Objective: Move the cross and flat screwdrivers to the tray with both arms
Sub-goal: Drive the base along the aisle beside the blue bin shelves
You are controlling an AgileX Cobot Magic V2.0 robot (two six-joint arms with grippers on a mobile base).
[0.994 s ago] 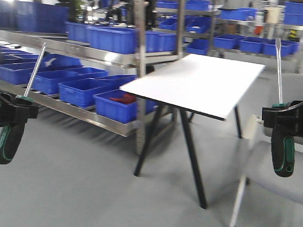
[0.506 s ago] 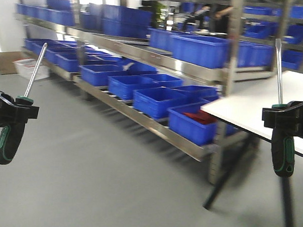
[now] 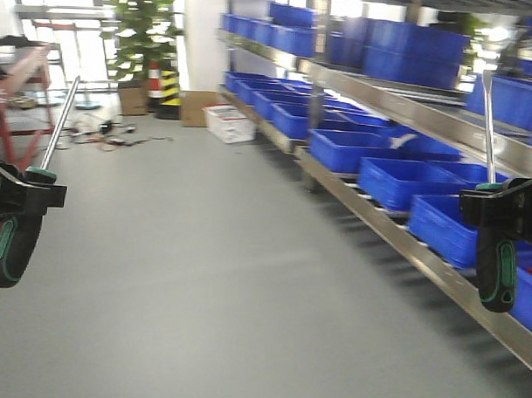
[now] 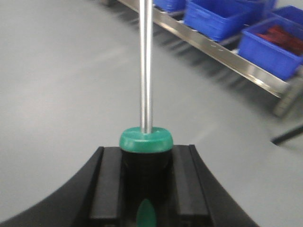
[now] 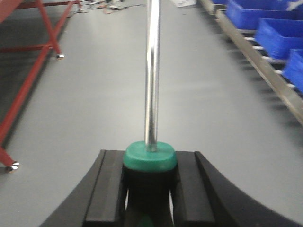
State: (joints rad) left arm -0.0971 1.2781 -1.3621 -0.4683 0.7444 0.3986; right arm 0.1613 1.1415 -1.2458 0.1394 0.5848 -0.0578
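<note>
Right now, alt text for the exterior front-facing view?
The left gripper clamps the left screwdriver and the right gripper clamps the right screwdriver at the frame's edges, handles down, shafts up. Between them, grey floor; blue bins on steel shelving line the right, a potted plant far back.

Aisle of a warehouse or factory parts store.

Long stainless-steel shelving racks (image 3: 409,114) run down one side, every level loaded with rows of deep blue plastic bins (image 3: 398,179); the left wrist view shows red parts (image 4: 279,35) lying in one bin. The smooth bare grey floor (image 3: 202,275) forms a wide aisle. At its far end stand a yellow-and-black striped warning post (image 3: 169,86), a brown cardboard box (image 3: 196,107), a white plastic crate (image 3: 231,123), loose cables (image 3: 119,140) and a leafy potted plant (image 3: 145,24), with a red-painted steel frame (image 3: 26,66) opposite the racks.
</note>
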